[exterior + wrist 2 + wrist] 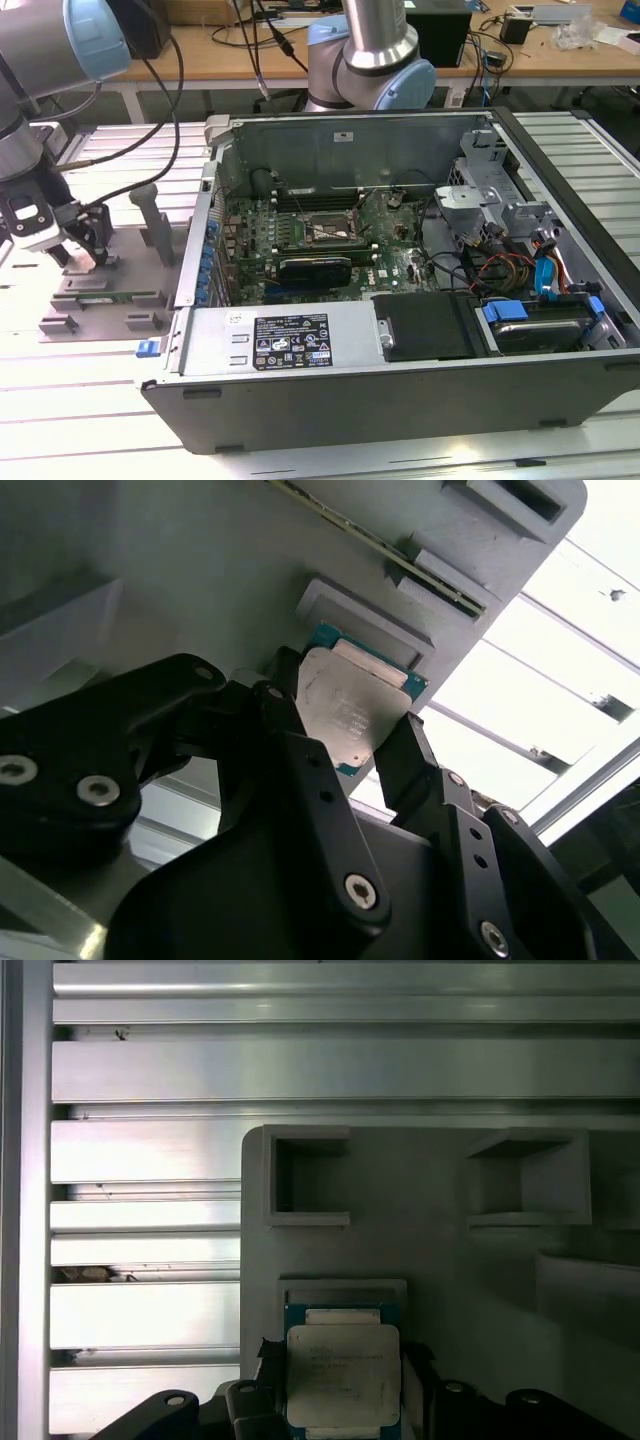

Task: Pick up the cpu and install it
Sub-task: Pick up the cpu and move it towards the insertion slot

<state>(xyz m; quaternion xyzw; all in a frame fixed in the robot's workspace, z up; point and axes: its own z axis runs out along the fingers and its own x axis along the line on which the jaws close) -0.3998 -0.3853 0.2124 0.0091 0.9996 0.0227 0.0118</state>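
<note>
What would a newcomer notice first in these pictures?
The computer case lies open in the middle of the exterior view. At that view's left, the gripper sits at a grey plate. Both wrist views show the silver cpu on that plate, close to the gripper.

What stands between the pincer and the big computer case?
In the exterior view, one upright grey post of the plate stands between the pincer and the case.
</note>
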